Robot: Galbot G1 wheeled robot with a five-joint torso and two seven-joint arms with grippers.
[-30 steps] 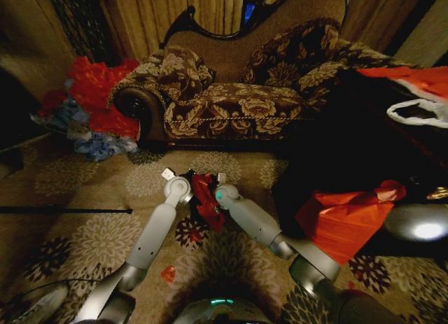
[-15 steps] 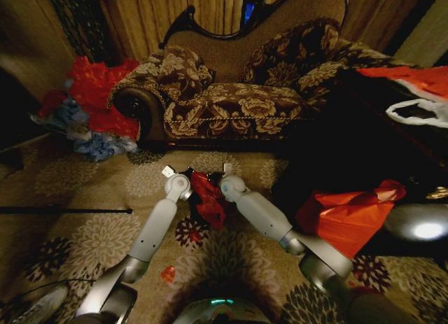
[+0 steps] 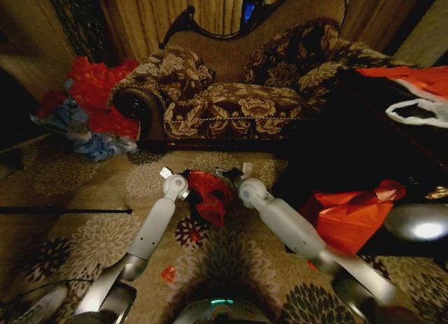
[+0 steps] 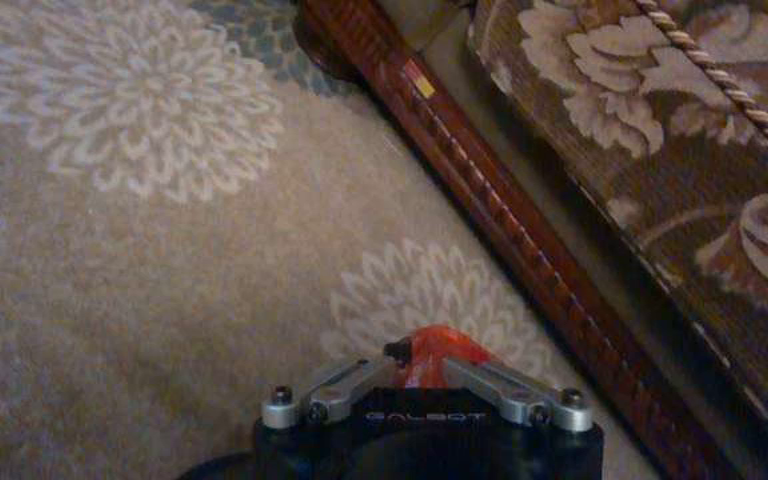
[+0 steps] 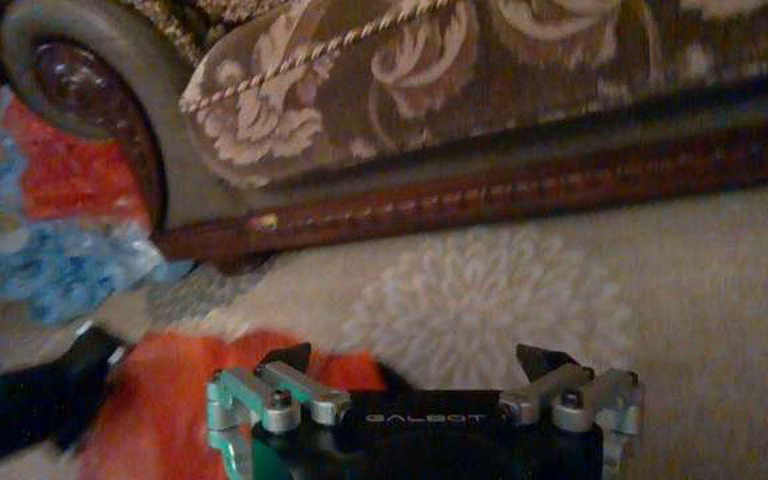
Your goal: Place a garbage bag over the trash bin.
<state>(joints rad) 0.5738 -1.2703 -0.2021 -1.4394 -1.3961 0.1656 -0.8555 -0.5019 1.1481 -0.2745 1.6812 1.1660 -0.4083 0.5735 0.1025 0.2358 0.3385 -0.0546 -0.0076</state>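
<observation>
So the red garbage bag (image 3: 208,195) is hanging in the air between the two arms, just above the carpet (image 3: 84,247) in front of the sofa (image 3: 238,100). The left pincer (image 4: 418,378) is clenched on a bit of it; you can see red plastic pinched right between its fingers. The right pincer (image 5: 418,372) looks spread open, with nothing between its fingers and the bag bunched just off to one side of it.

I can't honestly make out the trash bin under that bag. There's something dark down there, but I can't tell what.

My guess at what could go wrong: with only one pincer holding, the thin plastic could slip free or stay crumpled shut, so the mouth never opens wide enough to go over a rim. Pull the arms apart too hard and that film could rip. The sofa's wooden rail (image 4: 518,230) is also pretty near.
</observation>
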